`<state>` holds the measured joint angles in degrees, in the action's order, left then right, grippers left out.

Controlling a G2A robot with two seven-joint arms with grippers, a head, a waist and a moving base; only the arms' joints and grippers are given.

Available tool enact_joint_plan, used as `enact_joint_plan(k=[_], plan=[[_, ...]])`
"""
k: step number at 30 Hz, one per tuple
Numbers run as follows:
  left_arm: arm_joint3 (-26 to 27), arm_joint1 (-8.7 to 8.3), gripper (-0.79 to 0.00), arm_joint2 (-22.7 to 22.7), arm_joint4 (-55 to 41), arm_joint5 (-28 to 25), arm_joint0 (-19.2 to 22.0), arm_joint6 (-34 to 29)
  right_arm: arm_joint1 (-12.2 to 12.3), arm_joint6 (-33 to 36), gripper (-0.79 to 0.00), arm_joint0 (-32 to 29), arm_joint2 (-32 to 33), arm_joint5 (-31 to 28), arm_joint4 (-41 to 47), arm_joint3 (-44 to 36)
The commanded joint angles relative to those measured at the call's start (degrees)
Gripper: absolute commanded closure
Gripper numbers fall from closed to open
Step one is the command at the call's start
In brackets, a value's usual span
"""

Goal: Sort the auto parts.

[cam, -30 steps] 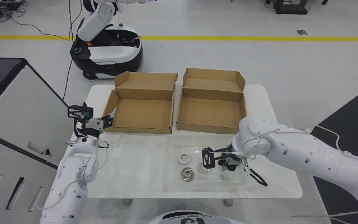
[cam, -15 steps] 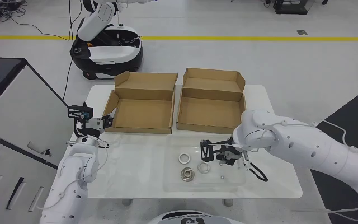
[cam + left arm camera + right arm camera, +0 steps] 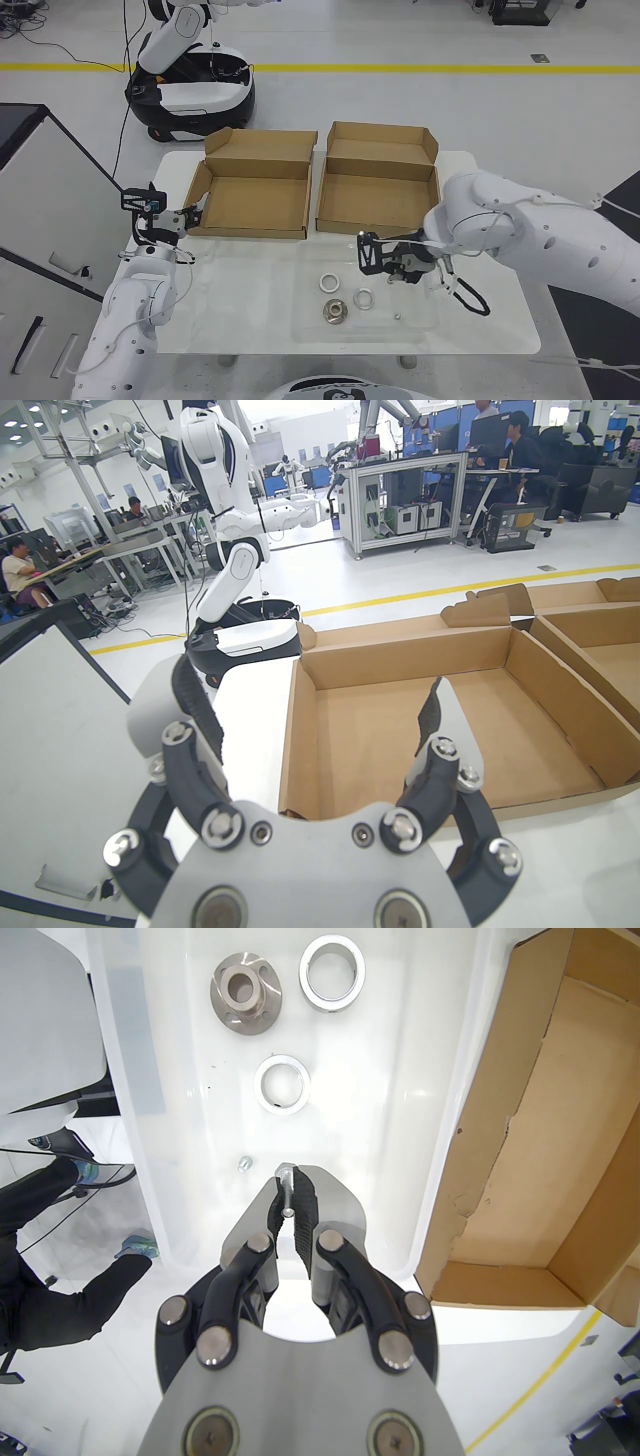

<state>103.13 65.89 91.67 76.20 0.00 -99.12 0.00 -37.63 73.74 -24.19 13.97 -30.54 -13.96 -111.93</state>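
Bright overhead light — soft shadows, glare on the tray (image 3: 415, 1093).

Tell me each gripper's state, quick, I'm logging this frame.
Left gripper: open, empty.
Right gripper: shut on a bolt.

no text, labels or numbers legible, any print in the far background seemingly too small

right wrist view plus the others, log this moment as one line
right gripper: shut on bolt, over tray | left gripper: open, beside cardboard box | in tray: flange, large ring, small ring, small screw
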Motion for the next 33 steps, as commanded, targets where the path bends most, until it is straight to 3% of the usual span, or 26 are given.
enact_joint_plan(k=[1,17,19,33], plan=[[0.0,0.0,-0.785,0.0,0.0,0.0,0.0,0.0,0.1,0.0,0.0,0.1,0.0,0.0,0.1,-0.1],[0.0,0.0,-0.785,0.0,0.0,0.0,0.0,0.0,0.1,0.0,0.0,0.1,0.0,0.0,0.1,-0.1],[0.0,0.0,-0.785,0.0,0.0,0.0,0.0,0.0,0.1,-3.0,0.0,-0.4,0.8,0.6,0.9,0.6],[0.0,0.0,-0.785,0.0,0.0,0.0,0.0,0.0,5.5,-2.1,0.0,-1.8,9.0,-2.1,13.0,3.6]])
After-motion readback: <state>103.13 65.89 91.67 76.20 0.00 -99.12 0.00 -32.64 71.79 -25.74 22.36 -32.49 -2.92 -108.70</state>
